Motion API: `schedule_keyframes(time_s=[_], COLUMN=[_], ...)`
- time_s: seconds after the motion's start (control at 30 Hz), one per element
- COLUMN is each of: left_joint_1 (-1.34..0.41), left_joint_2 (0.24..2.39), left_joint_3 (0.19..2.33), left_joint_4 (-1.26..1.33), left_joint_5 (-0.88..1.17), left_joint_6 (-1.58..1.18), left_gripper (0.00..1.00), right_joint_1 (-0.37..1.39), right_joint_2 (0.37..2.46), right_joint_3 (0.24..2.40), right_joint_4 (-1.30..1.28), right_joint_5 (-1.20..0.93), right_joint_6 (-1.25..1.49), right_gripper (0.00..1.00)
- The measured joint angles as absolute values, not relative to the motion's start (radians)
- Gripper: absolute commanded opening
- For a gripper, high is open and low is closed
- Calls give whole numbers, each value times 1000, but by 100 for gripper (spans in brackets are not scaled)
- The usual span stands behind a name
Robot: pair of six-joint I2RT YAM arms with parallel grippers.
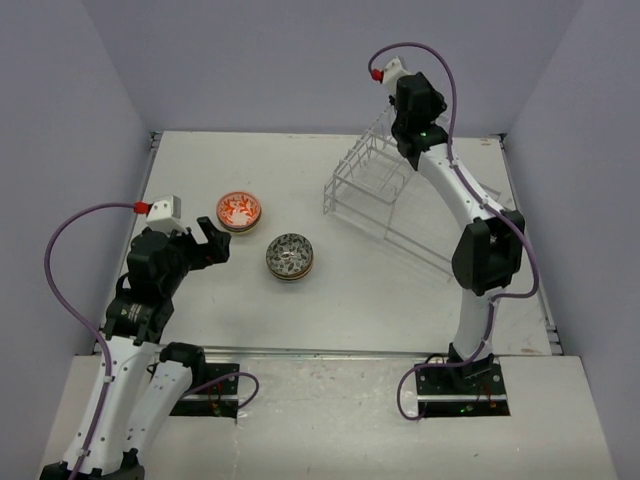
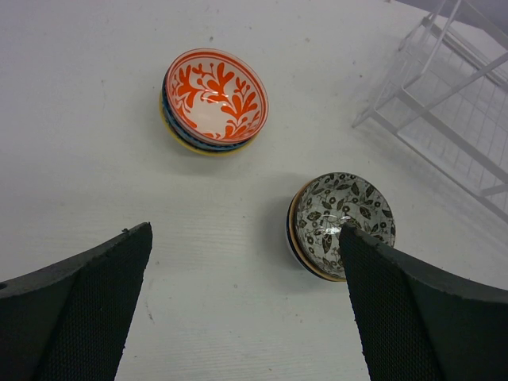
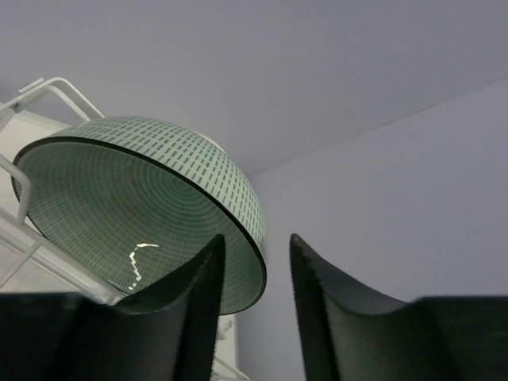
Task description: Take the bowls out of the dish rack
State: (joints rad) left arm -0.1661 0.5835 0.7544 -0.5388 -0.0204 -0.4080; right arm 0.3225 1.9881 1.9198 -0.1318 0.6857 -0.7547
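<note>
A pale green bowl [image 3: 135, 198] stands on edge in the white wire dish rack [image 1: 400, 190], whose wires also show in the right wrist view [image 3: 48, 87]. My right gripper [image 3: 255, 236] is open, its fingers straddling the bowl's dark rim, one inside and one outside, with a gap still showing. In the top view the arm hides this bowl. On the table sit a stack topped by a red-orange floral bowl [image 1: 240, 211] [image 2: 216, 99] and a stack topped by a black-and-white leaf bowl [image 1: 290, 257] [image 2: 333, 210]. My left gripper [image 1: 218, 243] [image 2: 244, 230] is open and empty, above the table just left of the leaf bowl.
The rack [image 2: 444, 103] lies at the back right of the white table [image 1: 330, 300], its lower part running toward the right arm's base. Grey walls close in the back and both sides.
</note>
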Motion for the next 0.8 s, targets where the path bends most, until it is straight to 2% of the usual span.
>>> schedule_keyframes(time_s=[0.07,0.2,0.27,0.8], left_joint_1=[-166,-166,-166,-166], left_joint_2=[585,585,585,582], left_joint_3=[754,754,754,754], left_joint_4=[-539,-539,-539,-539], left_joint_5=[-19,-18,-18,-17], left_joint_6=[-408,-408,-408,-408], left_gripper=[100,100,100,100], right_joint_1=[323,323,323,328], right_joint_2=[1990,1990,1990,1934], right_joint_3=[1913,1901,1901,1830], right_joint_4=[-115,-81,-69,-6], right_joint_5=[684,683,682,690], right_joint_6=[-759,-766,-767,-775], right_gripper=[21,10,1,0])
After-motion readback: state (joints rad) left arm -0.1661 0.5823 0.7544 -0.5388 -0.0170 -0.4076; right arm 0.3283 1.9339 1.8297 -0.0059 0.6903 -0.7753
